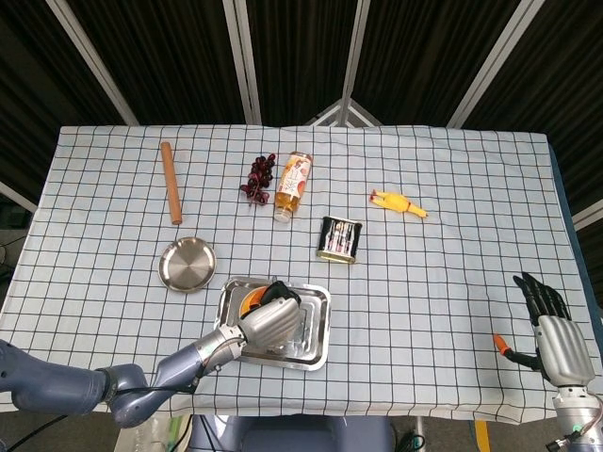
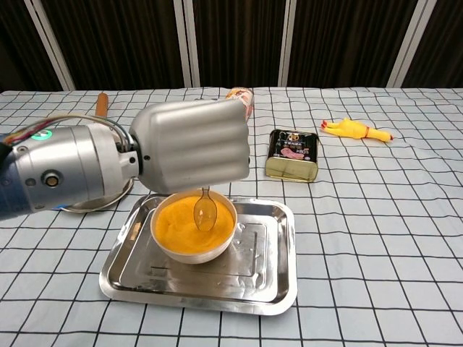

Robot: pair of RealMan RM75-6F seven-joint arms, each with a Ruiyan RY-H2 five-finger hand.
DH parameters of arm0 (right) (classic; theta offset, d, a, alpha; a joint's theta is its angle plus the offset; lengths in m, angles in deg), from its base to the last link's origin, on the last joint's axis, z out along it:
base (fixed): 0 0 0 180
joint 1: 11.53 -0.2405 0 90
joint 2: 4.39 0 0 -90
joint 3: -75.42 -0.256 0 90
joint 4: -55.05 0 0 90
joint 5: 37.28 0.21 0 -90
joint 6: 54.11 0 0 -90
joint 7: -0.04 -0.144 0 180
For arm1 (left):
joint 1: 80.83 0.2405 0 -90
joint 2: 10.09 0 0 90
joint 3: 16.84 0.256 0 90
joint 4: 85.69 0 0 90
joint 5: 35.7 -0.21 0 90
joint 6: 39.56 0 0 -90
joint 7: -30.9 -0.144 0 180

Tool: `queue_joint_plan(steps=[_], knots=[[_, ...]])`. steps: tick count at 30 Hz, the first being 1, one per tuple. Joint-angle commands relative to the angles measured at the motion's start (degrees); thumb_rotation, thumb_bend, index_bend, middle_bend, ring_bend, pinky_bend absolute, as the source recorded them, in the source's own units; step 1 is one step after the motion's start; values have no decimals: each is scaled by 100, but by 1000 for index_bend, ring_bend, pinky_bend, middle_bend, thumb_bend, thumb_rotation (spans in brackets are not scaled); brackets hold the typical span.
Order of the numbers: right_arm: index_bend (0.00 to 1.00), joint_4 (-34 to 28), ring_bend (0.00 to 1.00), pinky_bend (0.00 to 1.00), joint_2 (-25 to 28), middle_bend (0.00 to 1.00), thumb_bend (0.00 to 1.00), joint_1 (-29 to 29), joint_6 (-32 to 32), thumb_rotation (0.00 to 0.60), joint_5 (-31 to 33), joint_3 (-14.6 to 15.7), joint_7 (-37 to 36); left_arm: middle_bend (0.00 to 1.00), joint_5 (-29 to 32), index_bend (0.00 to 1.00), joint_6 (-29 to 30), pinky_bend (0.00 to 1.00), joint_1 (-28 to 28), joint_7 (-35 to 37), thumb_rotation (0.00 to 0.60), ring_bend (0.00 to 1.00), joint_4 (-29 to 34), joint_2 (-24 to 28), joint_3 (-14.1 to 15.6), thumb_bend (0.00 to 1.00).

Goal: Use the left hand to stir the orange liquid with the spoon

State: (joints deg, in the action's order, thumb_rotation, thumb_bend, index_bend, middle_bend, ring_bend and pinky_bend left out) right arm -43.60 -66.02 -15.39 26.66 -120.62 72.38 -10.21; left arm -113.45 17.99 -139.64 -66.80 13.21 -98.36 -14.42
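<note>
A white bowl [image 2: 189, 247] of orange liquid [image 2: 184, 224] stands in a steel tray [image 2: 268, 275] near the table's front edge. My left hand [image 2: 192, 148] hovers just above the bowl, fingers closed around the handle of a clear spoon [image 2: 205, 212]. The spoon hangs down with its bowl above or just touching the liquid's right side. In the head view the left hand [image 1: 271, 320] covers most of the bowl, with a sliver of orange liquid [image 1: 251, 300] showing. My right hand [image 1: 550, 325] hovers at the table's far right edge, fingers apart, holding nothing.
Behind the tray lie a tin can [image 2: 291, 155], a bottle on its side [image 1: 293, 185], dark grapes [image 1: 258, 179], a yellow rubber chicken [image 2: 357, 129], a wooden rolling pin [image 1: 171, 182] and a small steel plate [image 1: 187, 265]. The right hand's thumb has an orange tip.
</note>
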Motion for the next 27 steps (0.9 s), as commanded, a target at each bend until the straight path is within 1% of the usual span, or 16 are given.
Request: queue_joint_plan(steps=[1,9,20,27], knots=[[0,6,0,0,7,0,339,1,0,600,-2,-1,-16,1000,60,784,-54,1000,-8,-70,600,1000,-50,-82,-10,598],[0,11,0,0,11,0,338,5,13,600,-20,0,-41,1000,163,790,-96,1000,5,-179,600,1000,-108,-156,4,597],[0,8,0,0,3,0,339,6,22,600,-25,0,-22,1000,380,791,-116,1000,41,-306,600,1000,-84,106,95,597],[0,9,0,0,5,0,340,9,26,600,-28,2,-23,1000,366,791,31,1000,103,-246,600,1000,-88,247,98,597]])
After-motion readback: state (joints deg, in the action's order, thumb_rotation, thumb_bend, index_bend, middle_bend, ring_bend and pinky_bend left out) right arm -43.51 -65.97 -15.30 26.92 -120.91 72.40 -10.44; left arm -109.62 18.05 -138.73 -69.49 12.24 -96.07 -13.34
